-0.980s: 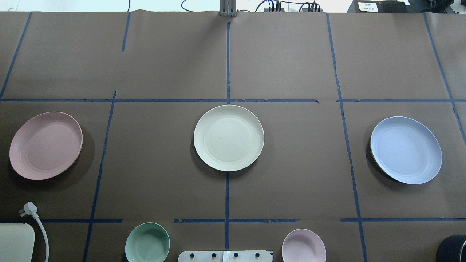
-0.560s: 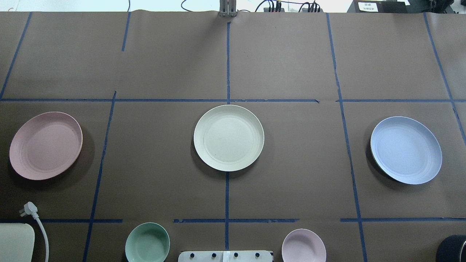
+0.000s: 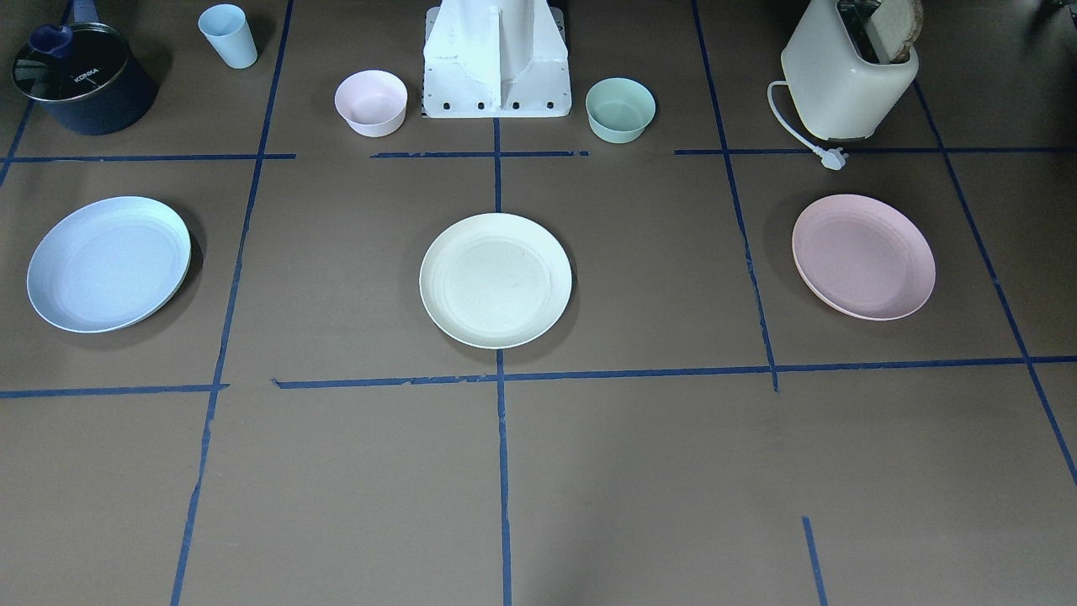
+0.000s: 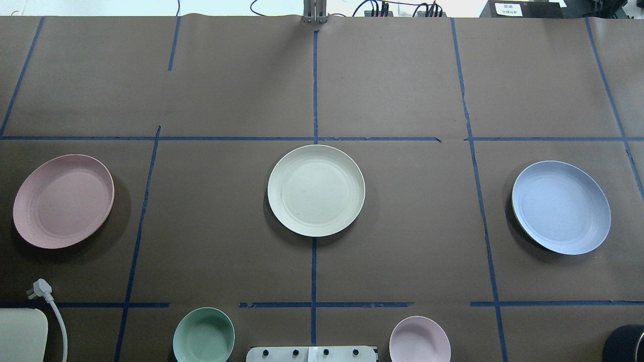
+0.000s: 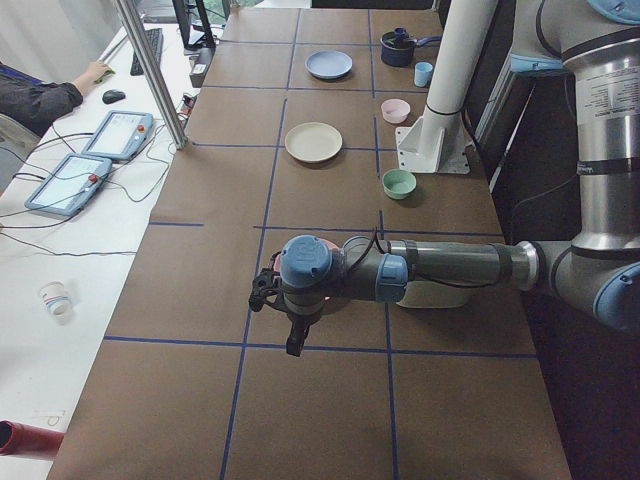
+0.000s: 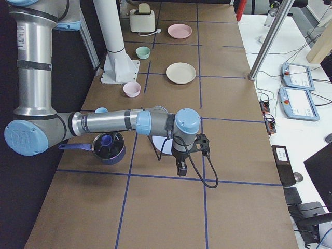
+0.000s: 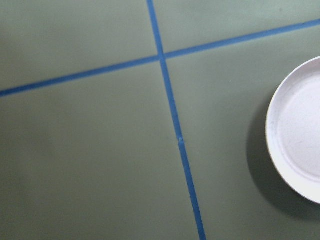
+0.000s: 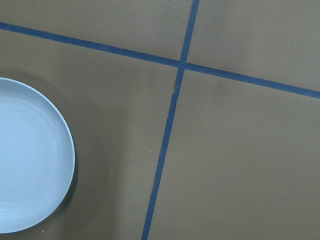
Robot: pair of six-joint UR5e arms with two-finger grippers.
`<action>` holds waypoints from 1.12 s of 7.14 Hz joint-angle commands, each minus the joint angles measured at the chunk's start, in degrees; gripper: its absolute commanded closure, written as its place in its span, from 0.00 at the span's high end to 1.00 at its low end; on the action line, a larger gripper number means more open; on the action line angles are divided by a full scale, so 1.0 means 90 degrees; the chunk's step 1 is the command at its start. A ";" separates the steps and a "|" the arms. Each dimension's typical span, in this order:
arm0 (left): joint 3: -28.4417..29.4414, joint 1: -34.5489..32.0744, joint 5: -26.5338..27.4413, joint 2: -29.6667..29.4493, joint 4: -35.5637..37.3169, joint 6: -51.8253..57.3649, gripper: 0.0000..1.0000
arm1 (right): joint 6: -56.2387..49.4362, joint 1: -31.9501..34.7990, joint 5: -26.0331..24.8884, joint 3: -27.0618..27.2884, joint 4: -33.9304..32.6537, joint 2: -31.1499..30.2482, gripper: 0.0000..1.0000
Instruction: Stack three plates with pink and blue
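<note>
Three plates lie apart in a row across the table. The cream plate (image 4: 316,190) is in the middle, the pink plate (image 4: 63,200) at the left and the light blue plate (image 4: 561,206) at the right. The left gripper (image 5: 292,345) shows only in the exterior left view, pointing down; it is open. Its wrist camera sees the pink plate's edge (image 7: 297,132). The right gripper (image 6: 180,170) shows only in the exterior right view, also pointing down; it is open. Its wrist camera sees the blue plate's edge (image 8: 30,155).
Near the robot base (image 3: 496,59) stand a pink bowl (image 3: 371,102) and a mint bowl (image 3: 620,108). A toaster (image 3: 846,71) with a loose plug stands on the robot's left; a dark pot (image 3: 80,80) and a light blue cup (image 3: 229,35) on its right.
</note>
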 commanded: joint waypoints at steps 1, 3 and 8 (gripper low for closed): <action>0.0196 0.0476 -0.0020 -0.0005 -0.1001 -0.0755 1.00 | 0.0052 -0.0203 0.0216 -0.0111 0.0721 -0.0047 1.00; 0.0556 0.1734 0.0610 -0.0024 -0.2599 -0.3696 1.00 | 0.0490 -0.0322 0.0236 -0.0101 0.0773 -0.0047 1.00; 0.1407 0.3751 0.1221 -0.0063 -0.4591 -0.6446 1.00 | 0.0482 -0.0341 0.0236 -0.0101 0.0812 -0.0057 1.00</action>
